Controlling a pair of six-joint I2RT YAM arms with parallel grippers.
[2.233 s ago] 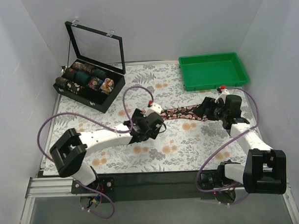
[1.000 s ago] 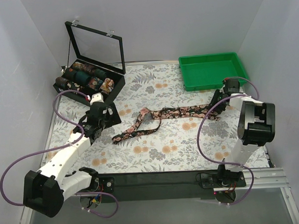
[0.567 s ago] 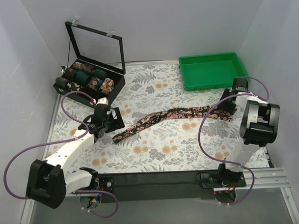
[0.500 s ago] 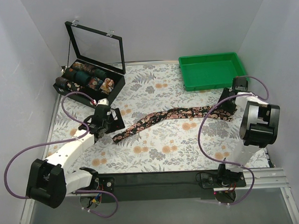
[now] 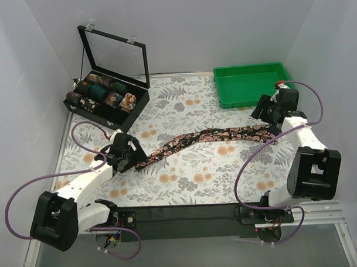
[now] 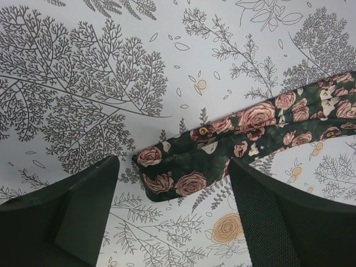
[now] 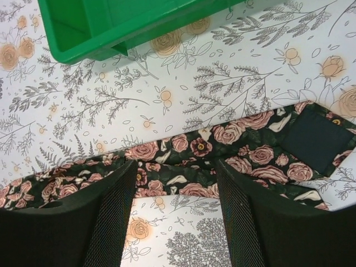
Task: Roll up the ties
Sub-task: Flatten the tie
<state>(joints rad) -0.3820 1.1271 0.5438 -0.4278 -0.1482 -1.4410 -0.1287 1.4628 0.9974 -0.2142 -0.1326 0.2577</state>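
The tie [image 5: 213, 133] lies flat on the desk in one long shallow curve. Its wide end is just nearer me than the green tray [image 5: 253, 84], and its narrow end is well off to the tray's left. The desk wears a pale cloth [image 5: 192, 180] printed with leaves and orange flowers, and plain white walls [image 5: 180, 28] close it in on three sides. Far to the left of the tray, along the same back edge, a black box [image 5: 96, 117] stands with its glass lid [image 5: 114, 56] raised and rolled ties [image 5: 101, 92] inside. My left fingers [image 6: 67, 217] are spread with the narrow tip lying between them, and I cannot tell whether they touch it. My right fingers [image 7: 61, 222] are parted above the wide stretch, beside the tray's front, holding nothing. A second ago the tie was doubled over near its middle; now it lies opened out. My left arm has come from beside the box to the tip, and my right has drawn back toward the tray.
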